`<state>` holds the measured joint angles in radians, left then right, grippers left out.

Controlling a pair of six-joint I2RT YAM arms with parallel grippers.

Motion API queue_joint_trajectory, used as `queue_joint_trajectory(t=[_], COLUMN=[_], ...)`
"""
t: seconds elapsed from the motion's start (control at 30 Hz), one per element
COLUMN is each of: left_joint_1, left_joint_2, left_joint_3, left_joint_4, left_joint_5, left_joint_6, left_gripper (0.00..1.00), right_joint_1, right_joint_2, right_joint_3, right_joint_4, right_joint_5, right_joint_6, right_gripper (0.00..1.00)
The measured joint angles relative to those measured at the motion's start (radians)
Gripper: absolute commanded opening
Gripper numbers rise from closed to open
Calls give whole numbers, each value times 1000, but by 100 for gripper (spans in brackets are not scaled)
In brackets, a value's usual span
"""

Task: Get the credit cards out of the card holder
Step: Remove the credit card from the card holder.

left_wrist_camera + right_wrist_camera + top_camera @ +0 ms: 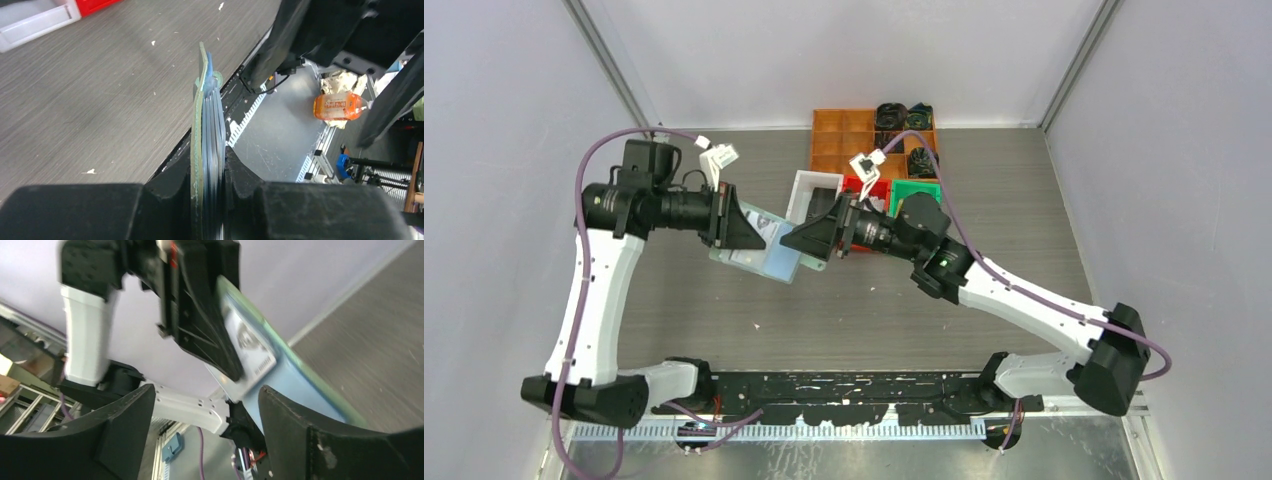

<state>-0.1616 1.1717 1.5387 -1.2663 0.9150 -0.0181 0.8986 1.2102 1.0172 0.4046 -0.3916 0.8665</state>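
Pretty bright, even light from overhead, only soft shadows on the table (844, 305) beside the card holder (764, 255), no harsh glare, but the right wrist view is smeary around it and the left fingers (165, 197) clamping it are blurry up close

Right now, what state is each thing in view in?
Card holder, lifted off the table, clamped at one end.
Credit cards, silvery-white one seated in a clear pocket.
Left fingers, shut on the card holder.
Right fingers, open, gripping nothing.
Orange tray, dark bundles in some compartments.
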Motion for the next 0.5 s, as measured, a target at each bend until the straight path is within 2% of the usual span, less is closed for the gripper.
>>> queue_joint_trajectory(t=[0.03, 0.07, 0.3, 0.5], left_joint_1=[16, 31, 140, 144], left_joint_2=[31, 52, 114, 82], left_joint_3=[29, 46, 77, 56], left_joint_4=[-29, -49, -133, -113], left_joint_5=[1, 1, 13, 19], left_joint_6=[14, 30, 97, 64], left_gripper=[1, 1, 0, 1], right_joint_1=[1, 1, 2, 4], right_joint_2=[21, 36, 130, 177], right_joint_3=[-1, -1, 50, 87], right_joint_4=[-15, -27, -110, -145], right_joint_5=[-3, -6, -49, -63], right_joint_6=[7, 14, 63, 89], right_gripper=[99, 99, 100, 91])
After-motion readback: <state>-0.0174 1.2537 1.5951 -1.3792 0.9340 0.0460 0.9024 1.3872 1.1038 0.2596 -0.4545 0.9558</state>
